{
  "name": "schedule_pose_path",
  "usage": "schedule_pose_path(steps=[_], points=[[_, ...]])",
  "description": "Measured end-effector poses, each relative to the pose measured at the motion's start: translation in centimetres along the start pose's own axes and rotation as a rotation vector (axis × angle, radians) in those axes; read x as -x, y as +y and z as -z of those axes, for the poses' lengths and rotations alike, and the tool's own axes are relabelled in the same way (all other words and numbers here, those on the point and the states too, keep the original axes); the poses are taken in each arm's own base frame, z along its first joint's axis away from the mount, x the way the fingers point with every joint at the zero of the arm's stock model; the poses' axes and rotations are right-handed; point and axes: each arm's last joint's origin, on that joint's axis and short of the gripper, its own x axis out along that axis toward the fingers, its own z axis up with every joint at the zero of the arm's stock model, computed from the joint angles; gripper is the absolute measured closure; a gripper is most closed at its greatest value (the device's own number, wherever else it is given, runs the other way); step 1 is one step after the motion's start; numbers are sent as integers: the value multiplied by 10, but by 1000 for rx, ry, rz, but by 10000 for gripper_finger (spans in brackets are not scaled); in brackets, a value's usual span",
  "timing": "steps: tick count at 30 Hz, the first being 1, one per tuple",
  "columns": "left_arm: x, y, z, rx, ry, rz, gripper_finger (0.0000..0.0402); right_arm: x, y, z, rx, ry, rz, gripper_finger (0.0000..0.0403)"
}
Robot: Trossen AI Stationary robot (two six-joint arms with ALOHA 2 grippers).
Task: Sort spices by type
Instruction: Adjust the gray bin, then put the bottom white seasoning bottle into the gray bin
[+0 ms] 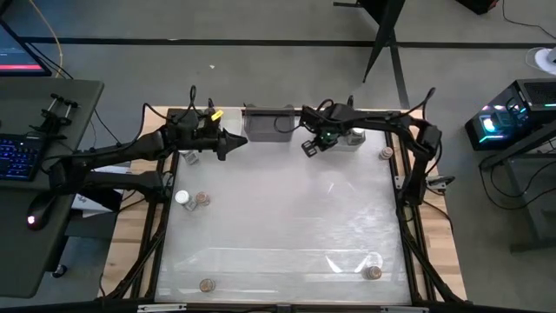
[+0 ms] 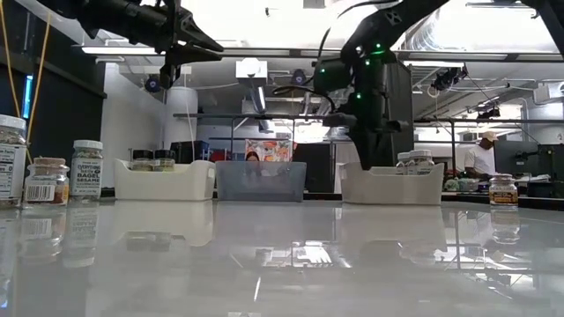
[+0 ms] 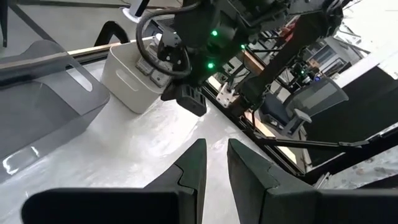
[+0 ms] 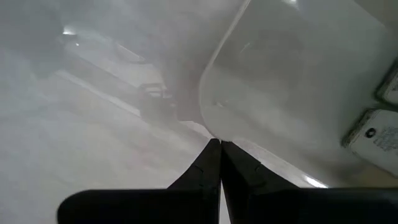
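Observation:
The spices are small round jars. A white-capped one (image 1: 182, 197) and a brown-capped one (image 1: 202, 200) stand at the table's left. Other brown-capped jars stand near the front left (image 1: 207, 284), the front right (image 1: 373, 272) and the right edge (image 1: 386, 154). More jars sit in the left white bin (image 2: 164, 158) and the right white bin (image 2: 414, 160). My right gripper (image 4: 219, 144) is shut and empty. It points down just off the near left corner of the right white bin (image 4: 298, 74). My left gripper (image 3: 216, 149) hangs high over the far left, narrowly open, nothing between its fingers.
Three bins line the far edge: a white one (image 2: 165, 180) on the left, a grey one (image 1: 269, 122) in the middle, a white one (image 1: 352, 137) on the right. The table's middle (image 1: 287, 217) holds no objects. A person (image 2: 482, 154) shows far off in the room.

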Motion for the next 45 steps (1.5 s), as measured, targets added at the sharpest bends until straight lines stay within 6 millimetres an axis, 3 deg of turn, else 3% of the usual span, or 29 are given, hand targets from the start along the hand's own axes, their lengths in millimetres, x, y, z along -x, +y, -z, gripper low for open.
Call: schedule_pose_path(steps=[3, 8, 15, 21, 26, 34, 41, 45], points=[[0, -1, 0, -24, 9, 18, 348, 9, 0, 2, 23, -7, -32, 403], [8, -15, 0, -75, 72, 206, 347, 49, -5, 10, 38, -102, -104, 403], [26, -53, 30, -107, 512, 280, 305, 94, -23, 24, 14, -245, -114, 403], [51, -75, 55, -97, 796, 283, 234, 102, -26, 31, 19, -246, -109, 403], [73, -69, 72, -122, 964, 134, 179, 103, -22, 33, 33, -259, -94, 403], [85, -49, 77, -418, 942, -202, 140, 104, -20, 31, 34, -304, -87, 403], [95, -32, 88, -49, 993, -593, 138, 101, -19, 30, 53, -311, -84, 403], [96, -31, 88, 112, 942, -687, 138, 94, -19, 31, 54, -313, -87, 403]])
